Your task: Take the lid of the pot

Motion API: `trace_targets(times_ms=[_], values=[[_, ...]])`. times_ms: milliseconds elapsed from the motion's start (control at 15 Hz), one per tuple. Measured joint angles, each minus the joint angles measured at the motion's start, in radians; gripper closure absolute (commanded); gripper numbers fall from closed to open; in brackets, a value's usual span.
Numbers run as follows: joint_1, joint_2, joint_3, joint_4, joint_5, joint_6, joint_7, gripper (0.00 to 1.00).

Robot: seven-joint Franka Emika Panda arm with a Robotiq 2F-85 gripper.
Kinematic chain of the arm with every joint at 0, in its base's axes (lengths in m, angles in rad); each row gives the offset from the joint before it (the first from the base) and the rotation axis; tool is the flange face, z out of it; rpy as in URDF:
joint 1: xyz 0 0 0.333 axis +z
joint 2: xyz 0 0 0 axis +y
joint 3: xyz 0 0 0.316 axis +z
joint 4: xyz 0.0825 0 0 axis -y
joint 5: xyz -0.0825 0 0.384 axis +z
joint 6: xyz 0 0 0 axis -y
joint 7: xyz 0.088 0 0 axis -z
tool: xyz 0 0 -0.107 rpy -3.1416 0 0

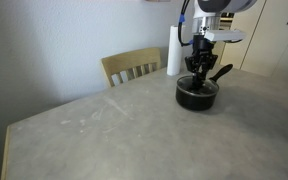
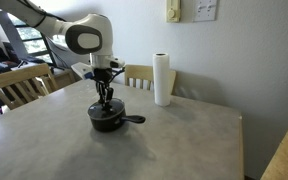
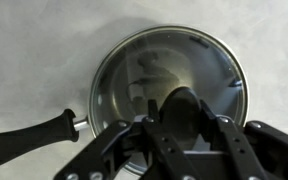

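The small black pot [image 1: 196,95] stands on the table, seen in both exterior views [image 2: 108,118]. Its long black handle [image 3: 29,140] points left in the wrist view. The glass lid [image 3: 134,70] with its metal rim lies on the pot. My gripper [image 3: 184,125] comes straight down onto the lid, with one finger on each side of the black knob [image 3: 184,105], closed against it. It also shows in both exterior views [image 1: 199,72] [image 2: 105,98]. The lid still rests on the pot.
A tall white paper towel roll [image 1: 173,52] [image 2: 162,80] stands just behind the pot. Wooden chairs [image 1: 132,68] [image 2: 19,85] stand at the edges of the grey stone-look table [image 1: 114,130]. A wall is close behind.
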Motion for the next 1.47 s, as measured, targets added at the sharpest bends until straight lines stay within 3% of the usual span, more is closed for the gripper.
trace_targets(times_ms=[533, 1067, 1467], values=[[0.006, -0.068, 0.019, 0.005, -0.071, -0.083, -0.075, 0.85], [0.006, -0.07, 0.146, 0.036, -0.022, -0.114, -0.389, 0.85], [0.012, 0.025, 0.221, 0.125, -0.021, -0.236, -0.584, 0.85]])
